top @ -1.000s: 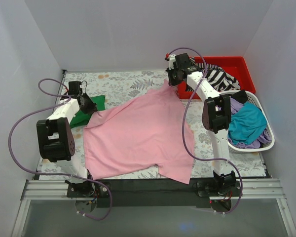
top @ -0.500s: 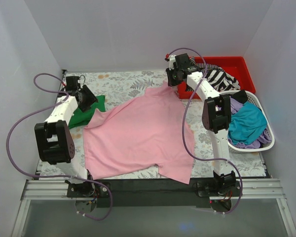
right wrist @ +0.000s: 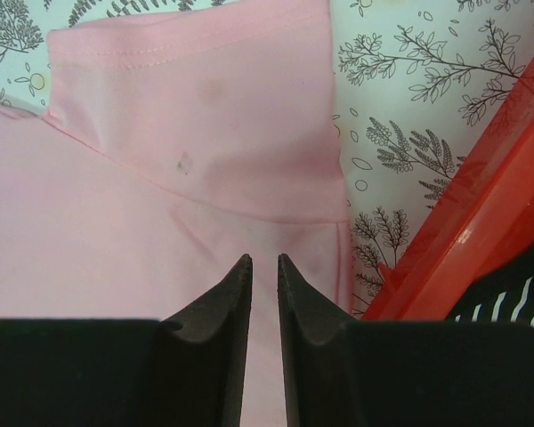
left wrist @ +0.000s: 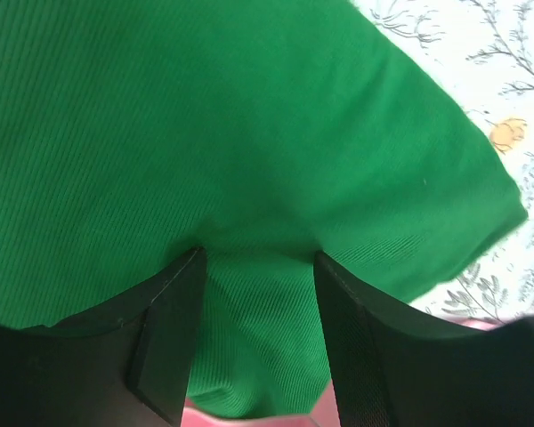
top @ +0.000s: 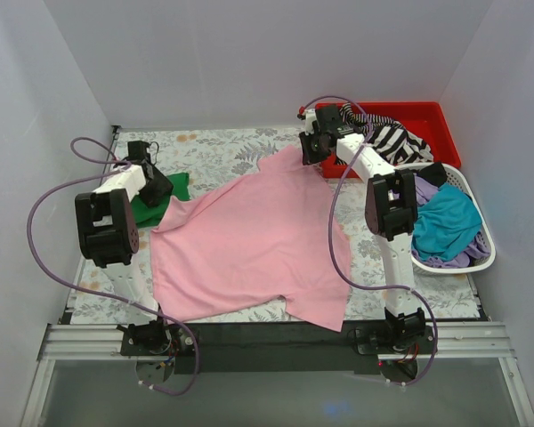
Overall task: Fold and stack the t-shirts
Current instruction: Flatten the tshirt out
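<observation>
Across the floral-printed surface (top: 222,147) the large light pink cloth t-shirt (top: 249,240) lay between the hands, freshly released, ready for folding: left hand (left wrist: 258,256) half-wide above the dark green cloth t-shirt (left wrist: 205,133), right hand (right wrist: 264,260) narrowly parted, empty, over its sleeve (right wrist: 196,98).

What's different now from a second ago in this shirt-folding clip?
Both claws opened. The left claw now stands open over the green t-shirt, its elbow swung farther from the base. The right claw parted slightly above a sleeve of the pink t-shirt, apparently releasing it. Shirts, basket and red bin stayed put.
</observation>
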`<state>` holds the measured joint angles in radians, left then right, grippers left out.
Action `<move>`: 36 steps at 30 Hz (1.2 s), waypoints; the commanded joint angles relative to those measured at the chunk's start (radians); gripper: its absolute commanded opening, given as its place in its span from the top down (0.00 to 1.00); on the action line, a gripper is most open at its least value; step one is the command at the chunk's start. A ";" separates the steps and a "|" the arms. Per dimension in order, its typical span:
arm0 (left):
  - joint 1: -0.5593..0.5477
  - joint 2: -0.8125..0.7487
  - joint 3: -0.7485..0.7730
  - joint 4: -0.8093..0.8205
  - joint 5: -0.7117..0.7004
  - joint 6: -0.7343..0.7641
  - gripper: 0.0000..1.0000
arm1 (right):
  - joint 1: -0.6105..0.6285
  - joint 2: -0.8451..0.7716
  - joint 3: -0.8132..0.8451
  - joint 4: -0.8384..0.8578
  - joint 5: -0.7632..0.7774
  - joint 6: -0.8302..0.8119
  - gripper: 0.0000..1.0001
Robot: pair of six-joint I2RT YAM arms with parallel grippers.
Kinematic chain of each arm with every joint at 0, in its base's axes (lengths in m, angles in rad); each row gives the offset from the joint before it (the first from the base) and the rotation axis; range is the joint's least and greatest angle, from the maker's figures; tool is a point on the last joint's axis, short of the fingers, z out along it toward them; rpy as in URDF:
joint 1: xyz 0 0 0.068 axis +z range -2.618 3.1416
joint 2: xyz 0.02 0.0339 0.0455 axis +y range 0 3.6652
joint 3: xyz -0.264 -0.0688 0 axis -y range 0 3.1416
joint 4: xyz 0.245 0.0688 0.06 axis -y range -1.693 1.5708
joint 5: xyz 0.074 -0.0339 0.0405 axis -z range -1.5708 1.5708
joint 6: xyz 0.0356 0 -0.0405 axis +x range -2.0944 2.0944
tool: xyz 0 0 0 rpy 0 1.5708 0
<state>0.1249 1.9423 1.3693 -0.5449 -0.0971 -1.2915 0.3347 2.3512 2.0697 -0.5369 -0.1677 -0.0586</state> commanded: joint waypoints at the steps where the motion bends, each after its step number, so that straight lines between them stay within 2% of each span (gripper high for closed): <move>1: 0.025 -0.004 -0.019 0.010 -0.061 -0.019 0.49 | -0.002 -0.078 -0.002 0.014 -0.032 0.003 0.76; 3: 0.042 0.058 0.025 -0.038 -0.030 -0.032 0.50 | -0.003 -0.087 -0.006 0.015 -0.035 0.003 0.76; 9: 0.062 0.280 0.164 -0.039 0.033 -0.019 0.51 | -0.002 -0.110 -0.019 0.014 -0.026 0.002 0.75; 17: 0.059 0.535 0.500 -0.105 0.094 0.136 0.54 | -0.002 -0.098 -0.002 0.017 -0.032 0.009 0.74; 22: 0.059 0.653 0.724 -0.168 0.195 0.219 0.53 | 0.000 -0.072 0.009 0.018 -0.046 0.023 0.73; 27: 0.055 0.708 0.806 -0.171 0.277 0.261 0.53 | 0.001 -0.056 0.017 0.018 -0.047 0.028 0.73; 30: 0.055 0.661 0.768 -0.155 0.247 0.232 0.54 | 0.003 -0.059 0.007 0.018 -0.046 0.025 0.73; 35: 0.053 0.402 0.516 -0.007 0.229 0.179 0.54 | 0.003 -0.029 0.044 0.008 -0.015 -0.001 0.69; 36: 0.053 0.367 0.490 0.006 0.229 0.175 0.54 | 0.003 -0.009 0.068 0.008 -0.003 -0.010 0.66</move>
<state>0.1867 2.3997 1.9770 -0.4725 0.1238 -1.0954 0.3351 2.3035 2.0697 -0.5331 -0.1917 -0.0425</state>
